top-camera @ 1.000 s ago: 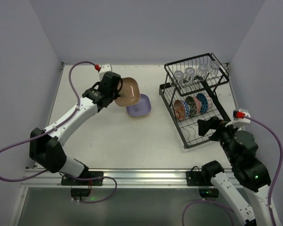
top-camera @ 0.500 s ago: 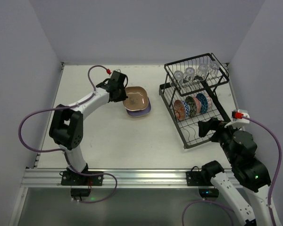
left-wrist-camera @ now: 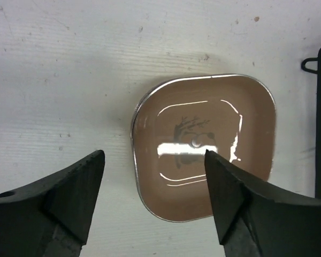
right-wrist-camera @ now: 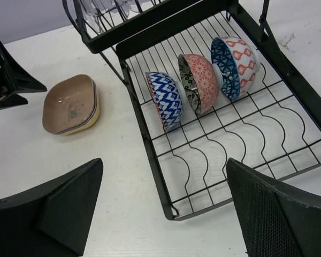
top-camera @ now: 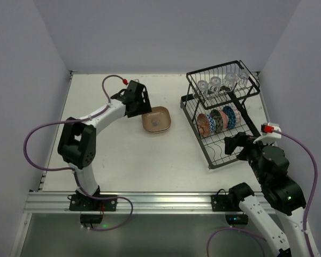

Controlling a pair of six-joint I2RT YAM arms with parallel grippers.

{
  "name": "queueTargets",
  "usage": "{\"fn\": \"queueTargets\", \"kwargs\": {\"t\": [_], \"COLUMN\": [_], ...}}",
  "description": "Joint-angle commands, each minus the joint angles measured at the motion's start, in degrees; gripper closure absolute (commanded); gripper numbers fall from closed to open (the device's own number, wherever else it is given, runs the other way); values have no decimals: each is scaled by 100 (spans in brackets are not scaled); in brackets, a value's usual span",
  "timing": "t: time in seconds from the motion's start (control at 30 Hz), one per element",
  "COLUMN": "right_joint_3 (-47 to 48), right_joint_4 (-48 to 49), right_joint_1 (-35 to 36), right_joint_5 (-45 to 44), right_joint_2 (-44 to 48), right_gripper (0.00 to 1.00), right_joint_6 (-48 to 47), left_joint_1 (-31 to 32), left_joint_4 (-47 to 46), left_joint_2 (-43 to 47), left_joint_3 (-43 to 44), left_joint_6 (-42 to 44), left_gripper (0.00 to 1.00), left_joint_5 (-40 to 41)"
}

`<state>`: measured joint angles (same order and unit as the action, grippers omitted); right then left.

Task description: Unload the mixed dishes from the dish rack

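Observation:
The tan-brown plate (top-camera: 156,120) (left-wrist-camera: 203,147) lies flat on top of a stack on the table left of the dish rack (top-camera: 200,142) (right-wrist-camera: 148,150). A yellow plate's rim (right-wrist-camera: 91,120) shows beneath it. My left gripper (top-camera: 143,108) (left-wrist-camera: 154,160) hovers open just above the plate's far-left edge, holding nothing. Three patterned bowls (top-camera: 218,120) (right-wrist-camera: 200,80) stand on edge in the rack's lower tray. Several clear glass cups (top-camera: 215,82) sit in the upper basket. My right gripper (top-camera: 232,144) (right-wrist-camera: 165,166) stands open over the lower tray's near part, empty.
White walls close in the table on the left, back and right. The left arm's purple cable (top-camera: 37,134) loops over the left side of the table. The near part of the rack's lower tray holds only bare wire dividers (right-wrist-camera: 230,150).
My left gripper carried the tan-brown plate down onto the lavender plate, then opened and let it go. The right arm has barely moved.

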<state>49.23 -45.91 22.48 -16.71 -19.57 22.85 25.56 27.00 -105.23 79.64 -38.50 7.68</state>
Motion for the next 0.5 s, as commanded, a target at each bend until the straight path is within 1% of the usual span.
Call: {"fn": "queueTargets", "kwargs": {"t": [0.0, 0.03, 0.13, 0.2, 0.23, 0.27, 0.3, 0.37, 0.4, 0.47], "right_joint_3": [42, 34, -63, -89, -115, -124, -142, -159, -168, -230], "right_joint_4": [109, 117, 205, 266, 302, 337, 407, 477, 573, 679], "right_joint_1": [2, 11, 11, 2, 11, 2, 2, 11, 11, 2], "right_joint_5": [-87, -87, -113, -104, -35, 9, 45, -16, -60, -270], "right_joint_2": [-196, -222, -292, -442, -503, -617, -661, -758, -837, -899], "right_gripper": [1, 1, 1, 1, 1, 1, 1, 1, 1, 1], "right_joint_6": [-70, -53, -35, -9, -44, -79, -114, -193, -219, -281], "left_joint_1": [72, 63, 72, 89, 107, 142, 229, 291, 318, 327], "left_joint_4": [-135, -47, 287, 445, 446, 463, 525, 595, 665, 806], "left_joint_2": [485, 634, 1152, 1539, 2028, 2320, 2880, 3419, 3900, 4281], "left_joint_3": [104, 148, 272, 219, 36, -87, -210, -597, -729, -966], "left_joint_6": [27, 53, 167, 246, 281, 308, 334, 343, 369, 448], "left_gripper": [18, 11, 6, 5, 2, 0, 0, 0, 0, 0], "left_joint_5": [-13, 57, 382, 497, 550, 637, 864, 1015, 1094, 1139]}}
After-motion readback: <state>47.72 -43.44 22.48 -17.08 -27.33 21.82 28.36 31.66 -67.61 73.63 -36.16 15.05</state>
